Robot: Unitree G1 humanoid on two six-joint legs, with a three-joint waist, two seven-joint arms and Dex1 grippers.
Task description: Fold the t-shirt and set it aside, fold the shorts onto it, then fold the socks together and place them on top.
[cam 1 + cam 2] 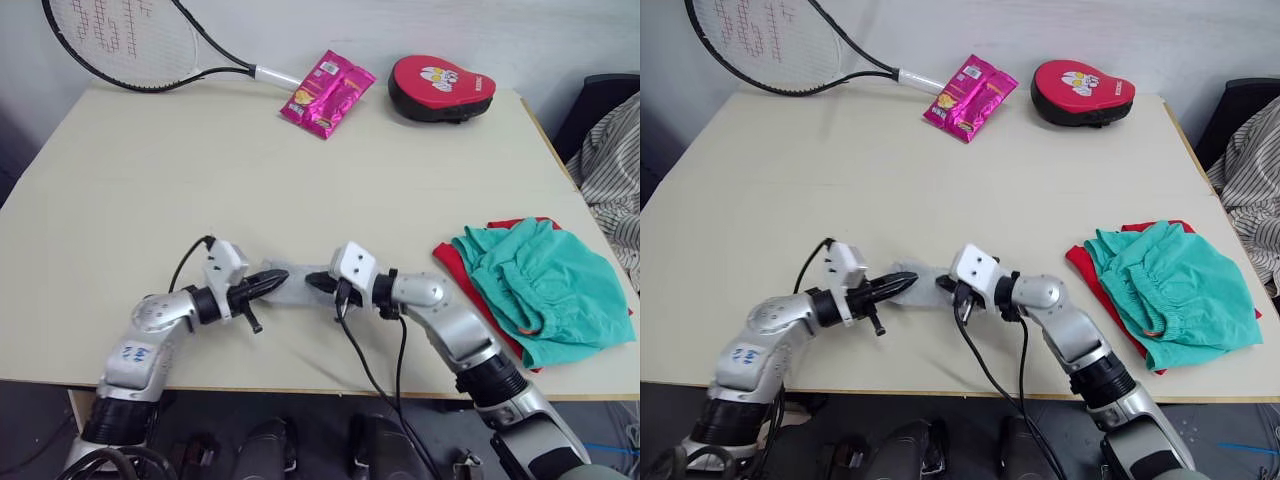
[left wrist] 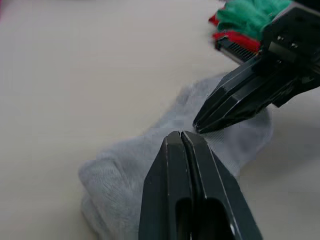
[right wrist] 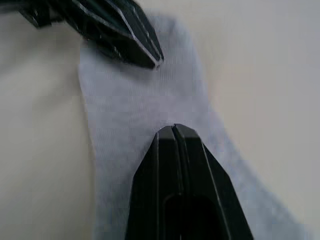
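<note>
Head views: the socks lie near the table's front edge, mostly hidden between the left gripper and right gripper — how many, I cannot tell. The shorts cover one t-shirt at right.

Wrist views: both grippers' fingers are pressed together, tips on grey knit.

A racket lies at the far left edge of the beige surface. A pink snack packet sits beside its handle, and a red pad rests just right of the packet.
</note>
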